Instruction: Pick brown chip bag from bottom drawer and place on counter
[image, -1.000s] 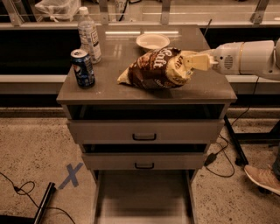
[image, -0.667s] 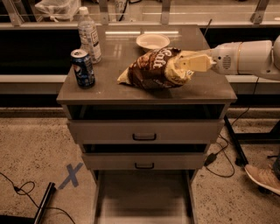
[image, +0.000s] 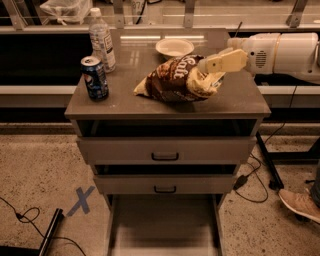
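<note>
Bottom grey-beige drawer tray (image: 164, 227), pulled out, is cut off by the lower edge. Crinkly dark-brown chip bag (image: 172, 80) with white lettering lies on the glossy grey-brown bench (image: 125, 95), right of centre. Beige gripper (image: 206, 65) on 1 white arm (image: 280, 52), reaching level from the right, overlaps the bag's pale yellow end; it is open, not gripping the bag.

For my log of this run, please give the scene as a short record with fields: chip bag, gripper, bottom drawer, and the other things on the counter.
brown chip bag: lying on the counter, middle-right
gripper: at the bag's pale right end, above the counter
bottom drawer: pulled out, no bag in it
soda can: upright, front left
water bottle: upright, behind the can
bowl: at the back, behind the bag
</note>
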